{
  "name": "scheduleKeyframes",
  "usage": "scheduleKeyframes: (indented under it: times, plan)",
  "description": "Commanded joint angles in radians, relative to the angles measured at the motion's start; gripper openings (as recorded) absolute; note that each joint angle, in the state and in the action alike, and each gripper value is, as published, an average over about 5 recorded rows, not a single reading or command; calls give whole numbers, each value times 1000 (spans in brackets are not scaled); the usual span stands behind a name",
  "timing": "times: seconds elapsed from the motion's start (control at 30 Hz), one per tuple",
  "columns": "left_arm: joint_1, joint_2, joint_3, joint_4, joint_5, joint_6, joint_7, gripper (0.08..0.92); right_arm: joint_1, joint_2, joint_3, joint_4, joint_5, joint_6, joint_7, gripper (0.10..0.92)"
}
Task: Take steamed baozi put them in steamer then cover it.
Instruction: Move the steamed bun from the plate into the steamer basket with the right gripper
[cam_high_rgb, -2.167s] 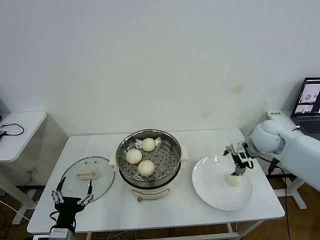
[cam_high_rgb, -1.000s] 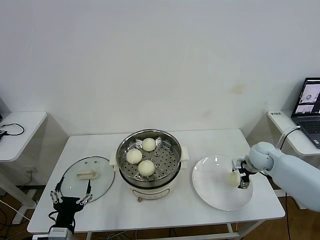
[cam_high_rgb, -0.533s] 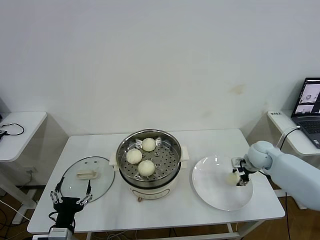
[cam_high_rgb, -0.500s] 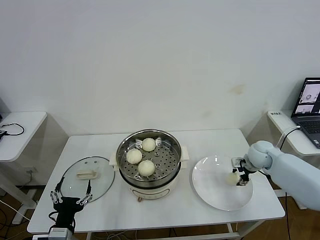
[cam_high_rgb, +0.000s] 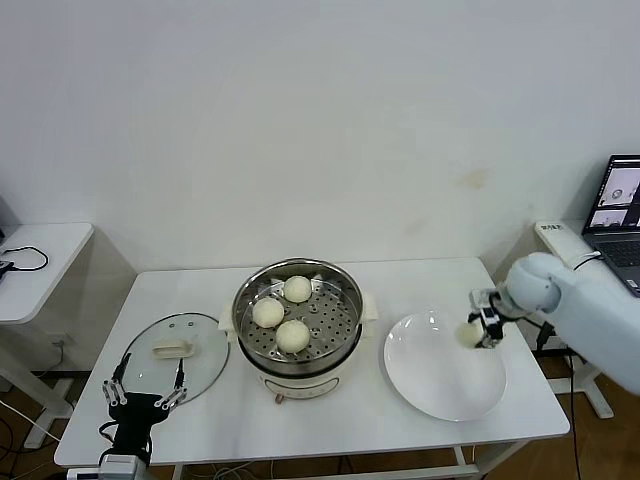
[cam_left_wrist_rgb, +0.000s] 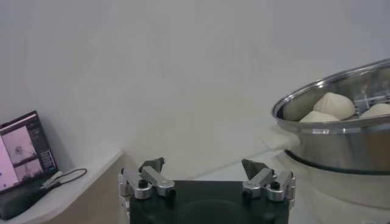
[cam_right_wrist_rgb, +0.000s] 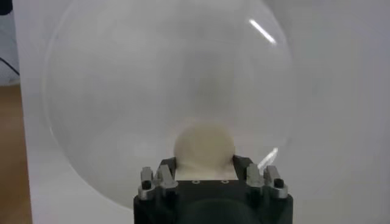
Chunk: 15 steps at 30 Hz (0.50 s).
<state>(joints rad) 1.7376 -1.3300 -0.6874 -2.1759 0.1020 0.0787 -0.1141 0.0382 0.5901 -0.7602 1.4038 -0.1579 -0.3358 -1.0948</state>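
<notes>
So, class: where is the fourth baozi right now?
In the head view it is on the robot's right, held in the right gripper just above the white plate: the fourth baozi.

No readable text, label, brand, number or sign showing anywhere. Laptop screen (cam_high_rgb: 624, 195) at far right glowing with content too small to read; nothing legible showing on steamer (cam_high_rgb: 297, 328).

Baozi: four, three in the steamer (cam_high_rgb: 267, 312) (cam_high_rgb: 297, 289) (cam_high_rgb: 292, 336), one above the plate (cam_high_rgb: 468, 334)
Steamer (cam_high_rgb: 345, 345): one
Cover (cam_high_rgb: 177, 355): one
Plate (cam_high_rgb: 430, 385): one
Grippers: two, left (cam_high_rgb: 141, 401), right (cam_high_rgb: 482, 326)
Tables: three
Laptop (cam_high_rgb: 622, 210): one
</notes>
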Motion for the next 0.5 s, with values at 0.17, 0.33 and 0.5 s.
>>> scheduleKeyframes:
  times: [0.17,0.33,0.5]
  plan:
    - [-4,8,5,-9,0,5,3,823,612,133,-369,143,327,-122,23,602]
    - [-7,10,6,-13,1,8,4,823,693,254,-425,172,444,-195,63,603]
    - [-12,6,2,-7,0,8,3,823,665,355,-442,183,527,-259,115,610]
